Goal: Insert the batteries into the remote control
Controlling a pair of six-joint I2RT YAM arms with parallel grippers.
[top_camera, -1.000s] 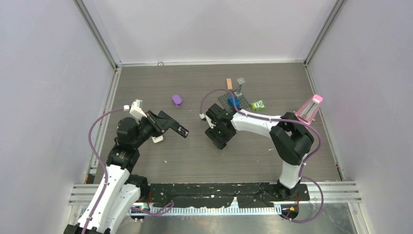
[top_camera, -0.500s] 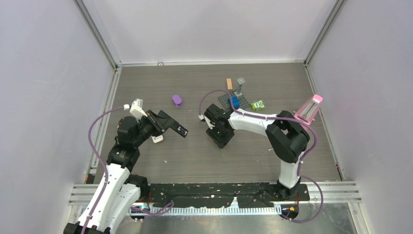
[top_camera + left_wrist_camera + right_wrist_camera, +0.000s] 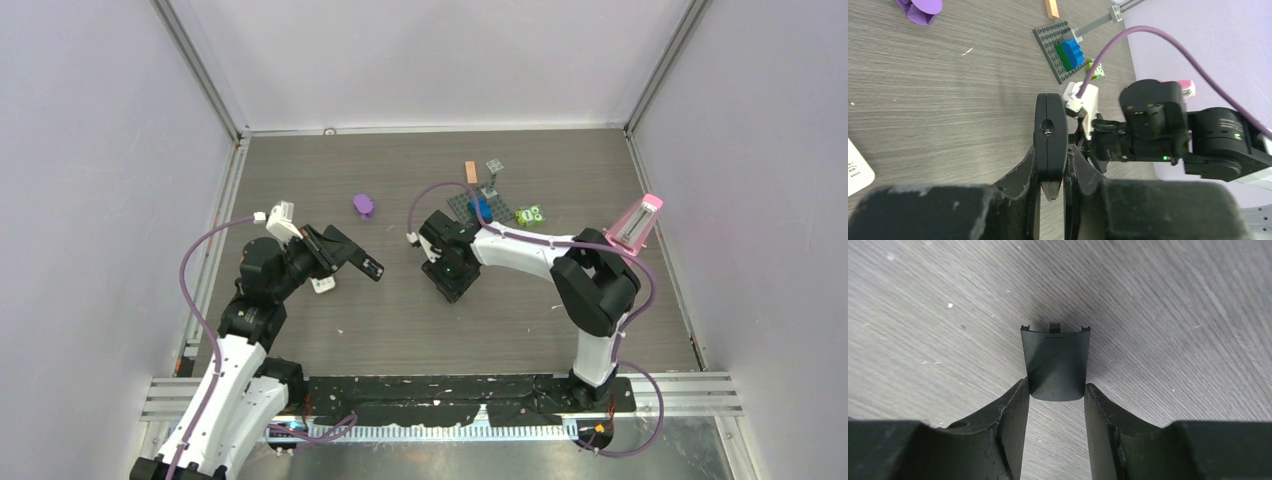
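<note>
Left gripper point(image 3: 1052, 165) is clamped on the remote point(image 3: 1050, 125), held edge-on over the table point(image 3: 400, 330). Right gripper point(image 3: 1055, 387), near the remote on its right, pinches the near end of the battery cover point(image 3: 1055, 360), which is tilted up off the table.

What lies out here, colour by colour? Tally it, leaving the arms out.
Black, remote and cover: 2
Purple lump: 1
Pink block: 1
Orange strip: 1
White slab: 1
Grey stick: 1
Green toy: 1
Mixed brick plate: 1
Total: 9
</note>
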